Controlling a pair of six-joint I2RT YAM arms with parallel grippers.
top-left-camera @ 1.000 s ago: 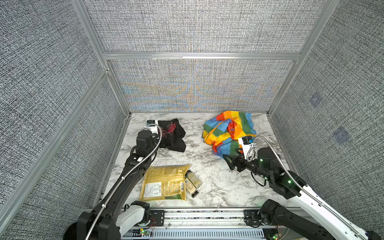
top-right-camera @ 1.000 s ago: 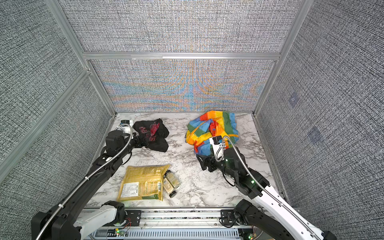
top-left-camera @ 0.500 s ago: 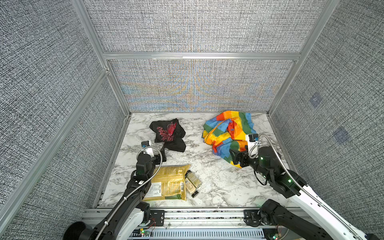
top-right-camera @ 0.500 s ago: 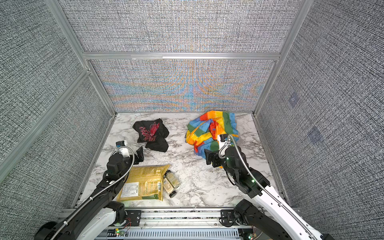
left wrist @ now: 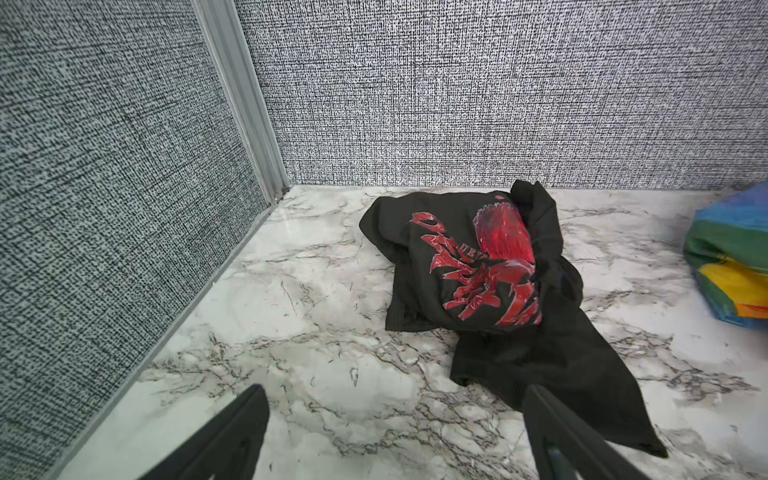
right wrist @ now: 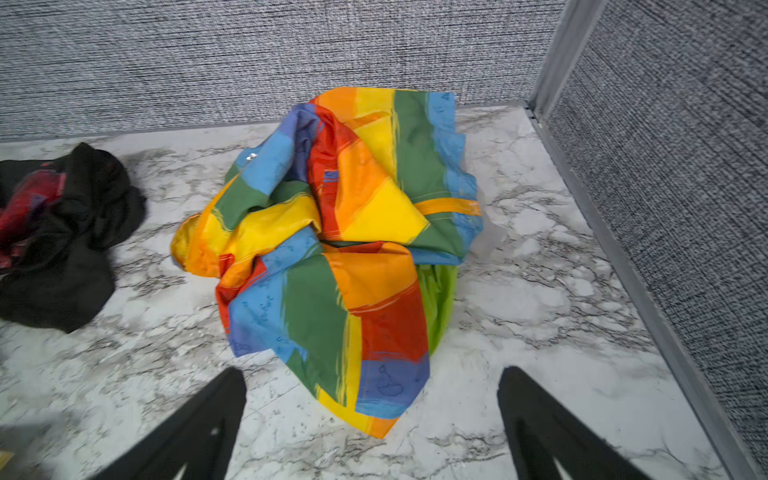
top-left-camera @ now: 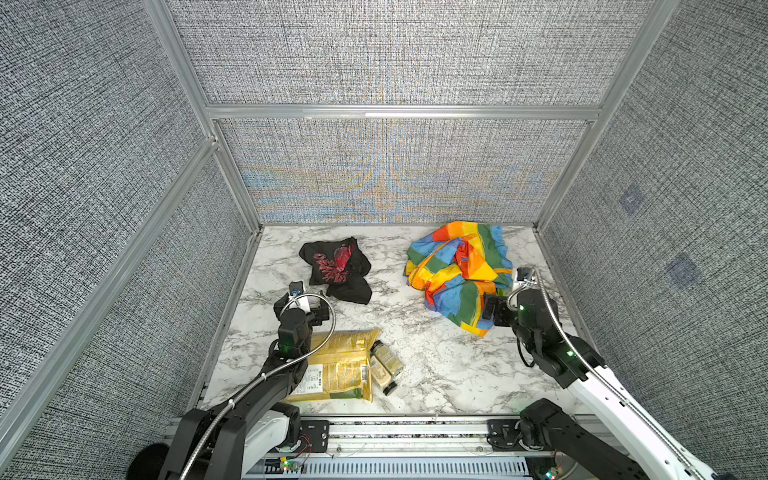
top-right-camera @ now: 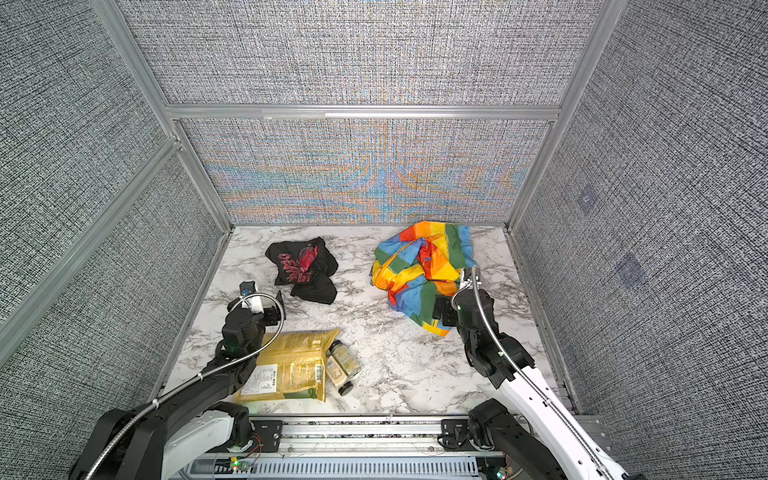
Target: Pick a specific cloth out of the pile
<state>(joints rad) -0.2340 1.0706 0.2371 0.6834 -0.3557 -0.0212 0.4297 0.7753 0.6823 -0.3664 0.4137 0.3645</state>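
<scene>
Cloth (top-left-camera: 337, 270), black with a red graphic print: item lies crumpled on the marble table (top-left-camera: 415, 345), near the far left corner, apart from everything else. Left gripper (left wrist: 395, 432): jaws spread wide, holding nothing; in the left wrist view the near tail of the black fabric reaches to just beside one finger, and whether it touches cannot be told. Right gripper (right wrist: 374, 419): jaws likewise spread wide and empty, poised at the near edge of the rainbow-checked cloth (top-left-camera: 457, 270), whose lowest corner lies between the two fingers in the right wrist view. Rainbow-checked cloth: bunched heap toward the far right corner of the table, well apart from the black item in both top views, bare marble between them. Yellow packet (top-left-camera: 336, 365): flat by the near left edge, partly under the left arm. Spice jar (top-left-camera: 385, 365): on its side, touching the packet's right edge. Status, as judged: the black cloth sits clear of the other fabric, so the separation appears done; neither gripper holds anything, and little seems left beyond drawing the arms back.
</scene>
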